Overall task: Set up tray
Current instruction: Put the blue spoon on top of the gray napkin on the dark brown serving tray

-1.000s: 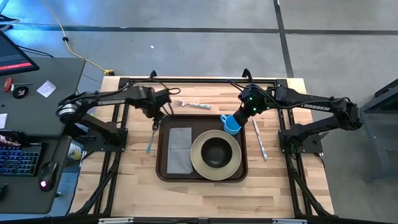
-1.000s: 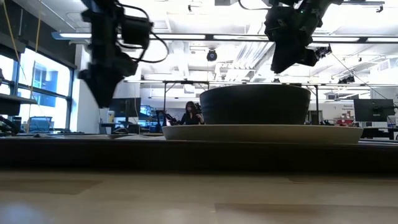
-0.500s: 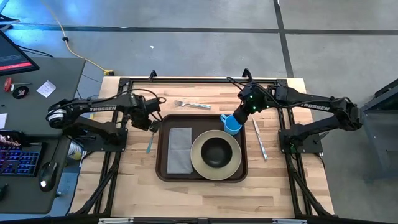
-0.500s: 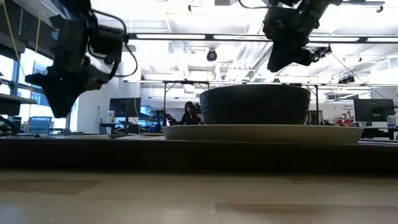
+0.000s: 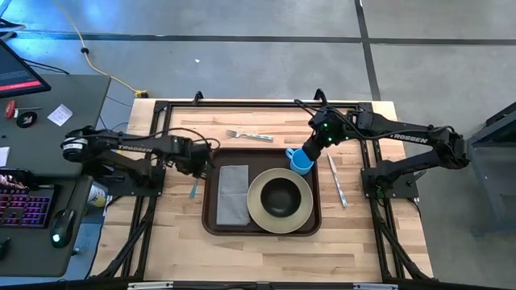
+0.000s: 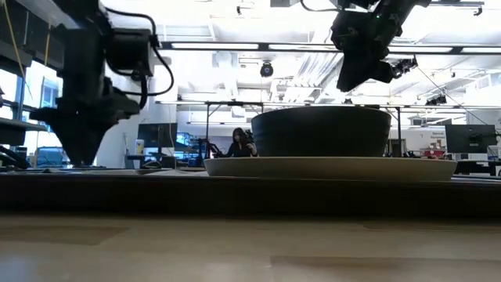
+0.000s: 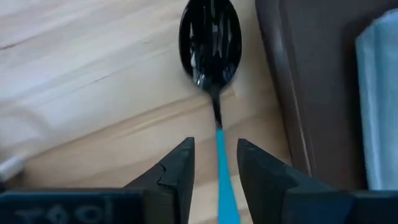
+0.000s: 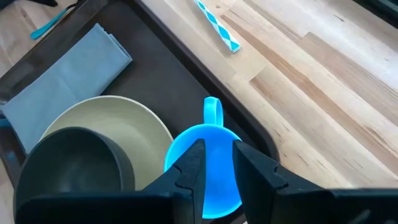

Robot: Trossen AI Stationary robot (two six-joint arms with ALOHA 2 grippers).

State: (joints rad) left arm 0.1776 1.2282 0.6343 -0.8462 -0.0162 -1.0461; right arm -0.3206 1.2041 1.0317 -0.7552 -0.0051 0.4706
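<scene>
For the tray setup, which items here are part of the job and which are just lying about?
Part of the job:
tray
napkin
plate
bowl
blue cup, below the right gripper
spoon, between the left gripper fingers
fork
knife

Lying about:
keyboard
mouse
yellow cable

The tray (image 5: 211,190) is a large dark brown rectangle of plastic with rounded corners and a raised rim, lying flat and level in the middle of the wooden counter (image 5: 355,234). A folded grey napkin (image 5: 232,194) lies along its left part. A round beige plate (image 5: 258,211) with a dark bowl (image 5: 280,196) on it fills its right part. A blue cup (image 5: 299,160) sits over its far right corner. From counter height its rim shows as a long dark band.
</scene>
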